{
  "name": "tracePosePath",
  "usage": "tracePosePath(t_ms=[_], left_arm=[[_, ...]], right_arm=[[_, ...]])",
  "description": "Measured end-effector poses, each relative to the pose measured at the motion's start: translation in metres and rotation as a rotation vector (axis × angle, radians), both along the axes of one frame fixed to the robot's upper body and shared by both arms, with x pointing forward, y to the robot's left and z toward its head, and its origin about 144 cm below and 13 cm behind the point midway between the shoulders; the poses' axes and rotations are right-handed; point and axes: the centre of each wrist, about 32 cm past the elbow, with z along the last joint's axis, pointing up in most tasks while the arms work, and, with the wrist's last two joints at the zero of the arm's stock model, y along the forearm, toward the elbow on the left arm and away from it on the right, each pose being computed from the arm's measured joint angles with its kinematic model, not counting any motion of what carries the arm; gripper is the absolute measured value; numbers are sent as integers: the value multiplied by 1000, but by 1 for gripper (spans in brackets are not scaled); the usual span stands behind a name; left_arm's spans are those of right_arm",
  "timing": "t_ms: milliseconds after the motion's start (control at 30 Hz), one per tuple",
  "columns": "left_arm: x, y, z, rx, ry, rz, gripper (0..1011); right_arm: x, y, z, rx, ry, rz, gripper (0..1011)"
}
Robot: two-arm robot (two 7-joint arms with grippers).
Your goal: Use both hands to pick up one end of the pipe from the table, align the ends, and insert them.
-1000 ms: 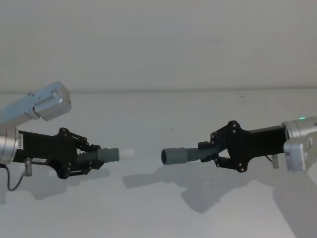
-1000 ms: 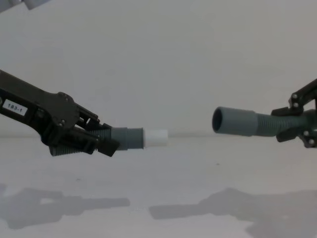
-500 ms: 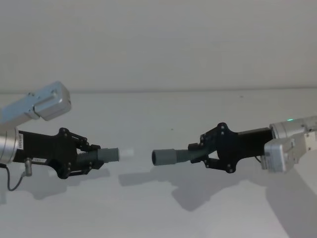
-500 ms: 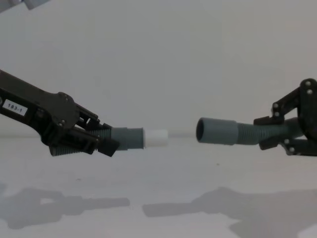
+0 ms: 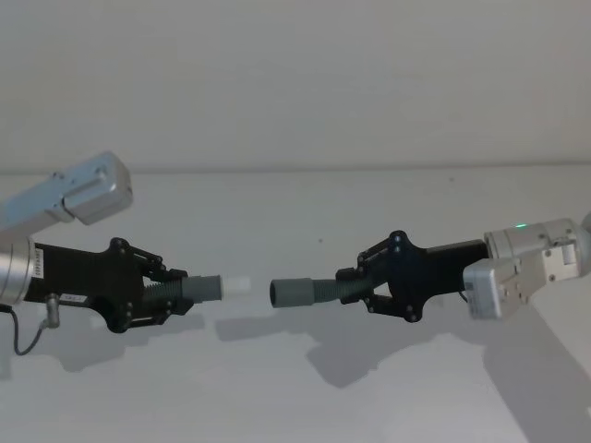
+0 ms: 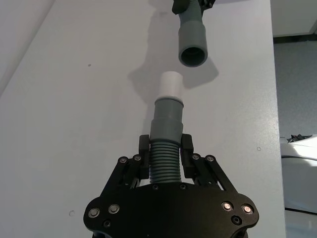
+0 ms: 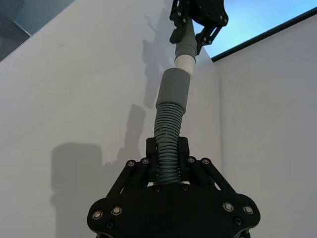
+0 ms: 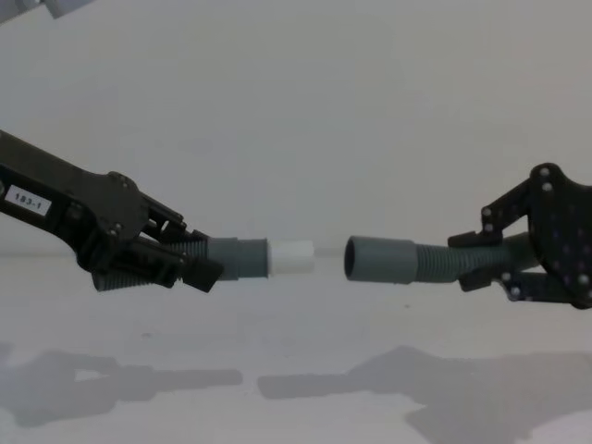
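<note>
We were in the aligning step, both hose pieces already lifted clear of the counter (image 5: 305,397) and their shadows lying on it beneath. Our left gripper (image 5: 171,297), at nine o'clock in the head view, had its fingers clamped on the ribbed middle of the left hose piece (image 5: 199,289), whose white tip (image 5: 237,285) pointed toward three o'clock. Our right gripper (image 5: 355,286), at three o'clock, had its fingers closed on the ribbed part of the right hose piece (image 5: 309,292), whose open grey collar (image 5: 283,293) faced nine o'clock.

In the chest view the white tip (image 8: 293,257) and the collar (image 8: 370,260) stood near each other but apart, at close to the same height. In the left wrist view the collar (image 6: 193,49) sat slightly off the tip's (image 6: 171,85) line, toward one o'clock of it, so we judged the axes not quite matched.

The next move, as we read it, called for a small sideways correction, then a straight push along the shared axis until the tip entered the collar. The right piece curved a little, so its mouth angle needed watching as well as its position.
</note>
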Motion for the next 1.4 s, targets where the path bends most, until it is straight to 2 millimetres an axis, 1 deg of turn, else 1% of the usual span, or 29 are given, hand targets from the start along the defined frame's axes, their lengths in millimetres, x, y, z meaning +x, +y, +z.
tracePosePath(t_ms=[1400], left_arm=[[0,0,0,0,0,0,332]], right_arm=[[16,11,-9,-10,-4,-18,214]])
